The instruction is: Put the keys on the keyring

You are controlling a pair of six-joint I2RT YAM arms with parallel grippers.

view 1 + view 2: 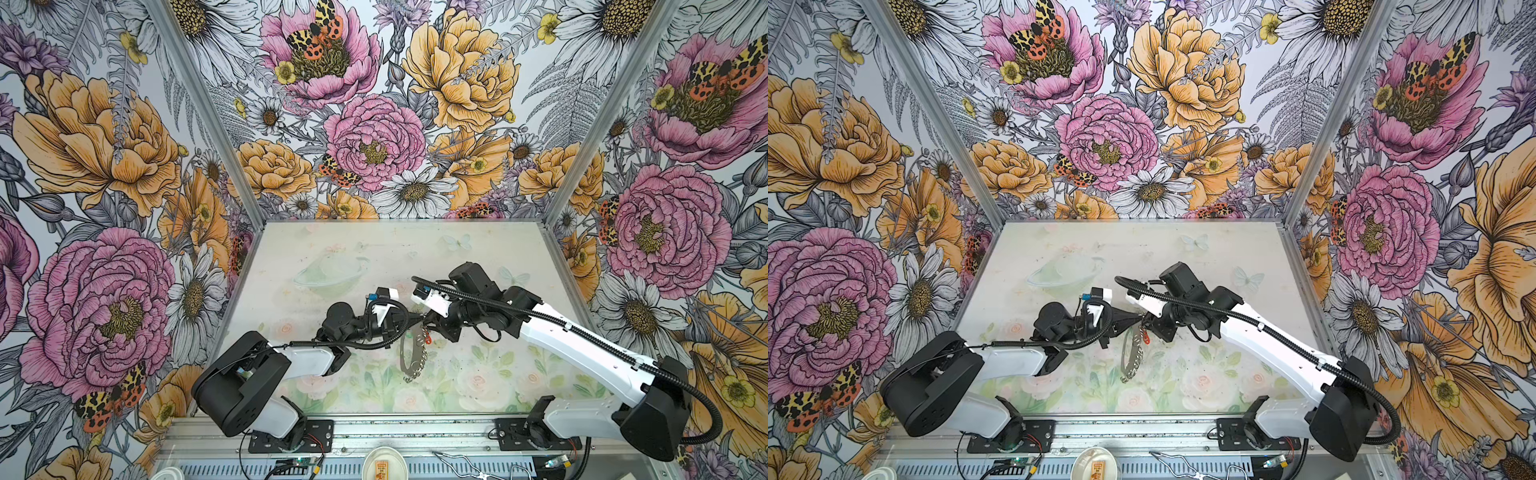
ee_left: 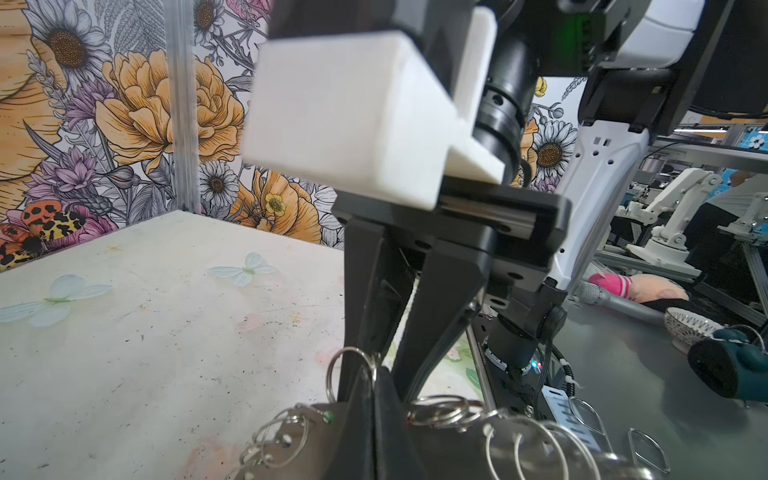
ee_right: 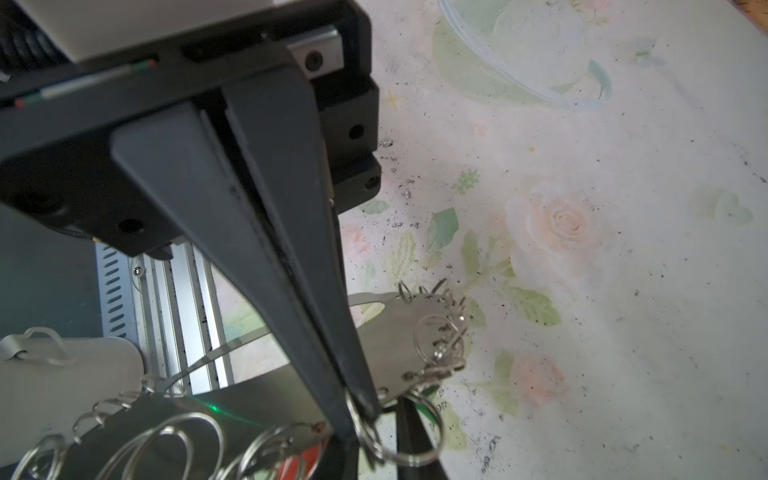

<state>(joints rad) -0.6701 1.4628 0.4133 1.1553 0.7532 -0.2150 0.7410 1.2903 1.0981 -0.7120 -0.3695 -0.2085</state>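
Floral surface (image 1: pixel 478 365), both top views: we see the keyring (image 1: pixel 403 353) held upright, left tool (image 1: pixel 417 319) clamped on it, red key (image 1: pixel 427 340) already on. Left wrist: that clamp up close. Right wrist: right tool (image 3: pixel 363 409) part open at a split ring (image 3: pixel 374 446). We'd guess partway; other keys unseen.

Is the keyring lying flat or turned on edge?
On edge: in a top view the keyring shows as a thin arc, held by the left gripper.
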